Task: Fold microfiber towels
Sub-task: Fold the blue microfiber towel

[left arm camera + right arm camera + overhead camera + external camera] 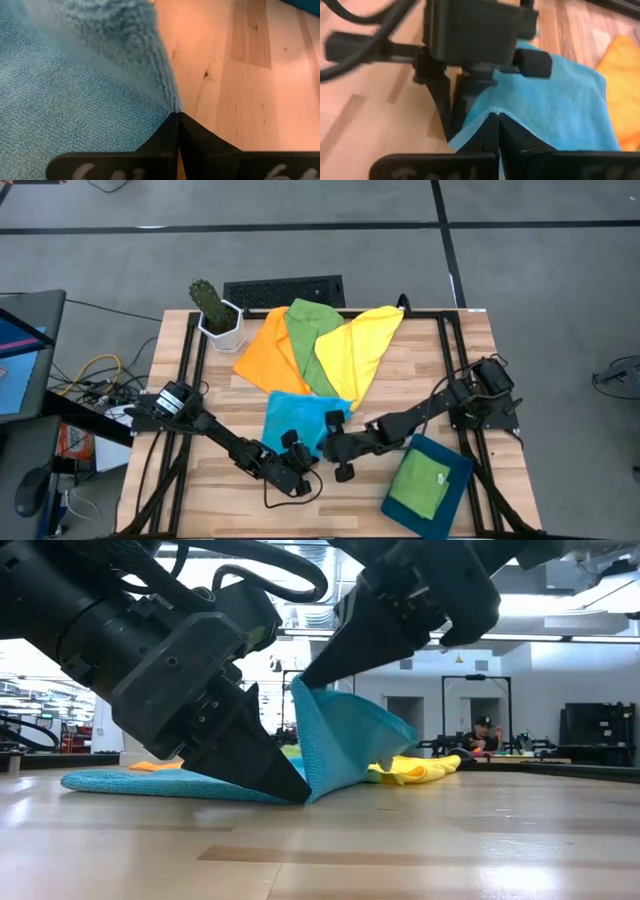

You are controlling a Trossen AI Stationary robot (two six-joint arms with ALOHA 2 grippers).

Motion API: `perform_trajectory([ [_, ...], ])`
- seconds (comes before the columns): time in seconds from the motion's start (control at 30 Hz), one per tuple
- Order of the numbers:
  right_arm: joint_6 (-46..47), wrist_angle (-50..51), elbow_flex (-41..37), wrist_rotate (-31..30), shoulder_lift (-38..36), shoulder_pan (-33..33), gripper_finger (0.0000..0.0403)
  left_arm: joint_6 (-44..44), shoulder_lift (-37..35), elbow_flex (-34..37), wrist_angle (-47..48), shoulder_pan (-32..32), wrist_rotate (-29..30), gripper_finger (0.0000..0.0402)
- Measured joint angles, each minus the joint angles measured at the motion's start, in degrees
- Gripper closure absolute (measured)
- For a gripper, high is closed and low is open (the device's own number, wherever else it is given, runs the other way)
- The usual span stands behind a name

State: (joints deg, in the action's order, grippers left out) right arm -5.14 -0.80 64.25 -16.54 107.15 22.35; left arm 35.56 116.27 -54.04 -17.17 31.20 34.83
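While both arms meet at the desk's [250,490] near middle:
Left pincer [300,476]: clenched on blue towel's [292,418] near edge.
Right pincer [333,448]: clenched on its raised corner.
Other towels: orange [268,350], green [308,340], yellow [358,348] far; green one [420,482] in tray [455,490].
Writing: none readable.

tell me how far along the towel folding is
Done: one green towel lies folded in the teal tray. In hand: the blue towel, with the left gripper and right gripper both pinching its near edge. Left: the orange towel, another green towel and a yellow towel, heaped unfolded.
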Motion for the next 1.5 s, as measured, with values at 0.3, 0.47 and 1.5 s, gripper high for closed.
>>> perform_trajectory([
  [0.3,-0.9,-1.6,0.0,2.3,0.0,-0.4,0.0383,-0.6,0.0,0.0,-0.2,0.0,0.1,0.0401],
  [0.47,-0.9,-1.8,0.0,2.3,0.0,-0.4,0.0379,-0.6,0.0,0.0,-0.2,0.0,-0.1,0.0401],
  [1.5,-1.4,-7.7,2.4,5.0,8.4,-1.4,0.0376,5.9,-8.0,0.1,21.6,4.5,2.0,0.0401],
])
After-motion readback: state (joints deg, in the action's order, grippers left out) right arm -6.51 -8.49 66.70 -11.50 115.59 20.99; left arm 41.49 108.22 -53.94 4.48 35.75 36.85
